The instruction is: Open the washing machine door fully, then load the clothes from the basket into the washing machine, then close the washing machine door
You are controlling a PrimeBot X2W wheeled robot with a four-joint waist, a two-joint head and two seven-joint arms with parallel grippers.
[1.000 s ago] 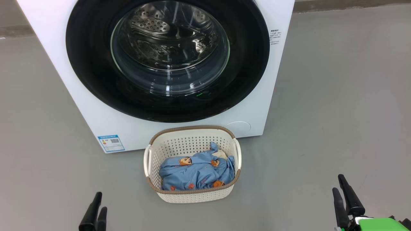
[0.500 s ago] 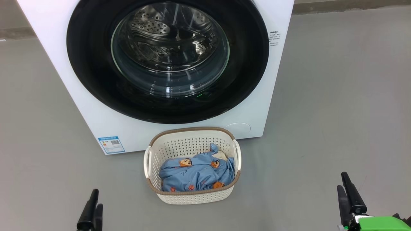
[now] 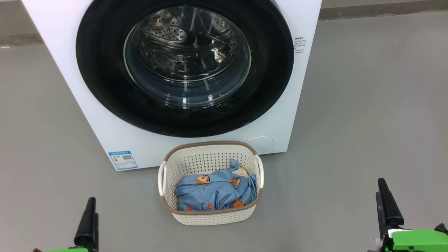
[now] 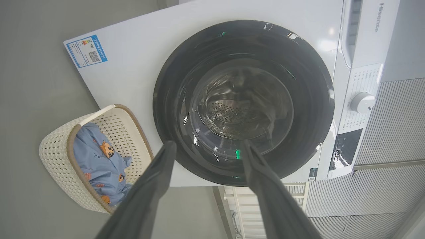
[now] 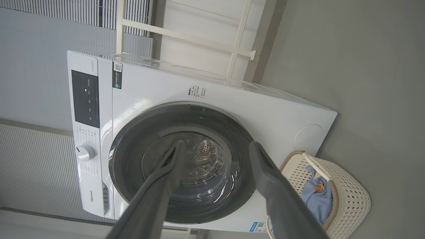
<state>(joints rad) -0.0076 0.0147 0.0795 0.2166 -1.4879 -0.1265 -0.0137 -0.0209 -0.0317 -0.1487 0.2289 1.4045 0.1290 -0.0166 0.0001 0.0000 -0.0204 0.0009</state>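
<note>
The white washing machine (image 3: 87, 115) stands ahead with its black-rimmed washing machine door (image 3: 105, 87) shut flat against the front; the steel drum shows through the glass. The cream basket (image 3: 210, 144) sits on the floor right before it, holding light-blue cartoon-print clothes (image 3: 213, 192). My left gripper (image 3: 91, 210) is low on the left and my right gripper (image 3: 380, 189) low on the right, both well back from the basket. In the wrist views the left gripper (image 4: 209, 143) and right gripper (image 5: 217, 143) stand open and empty, pointing at the door (image 4: 172, 86) (image 5: 132, 132).
Grey floor (image 3: 367, 105) spreads on both sides of the machine. A control panel with a round knob (image 4: 362, 102) runs along the machine's top front. Behind it are a ribbed wall panel (image 5: 33, 166) and a white frame (image 5: 186, 36).
The head camera has shifted slightly. Both grippers have drifted outward, the left further left and the right further right, and both stay open.
</note>
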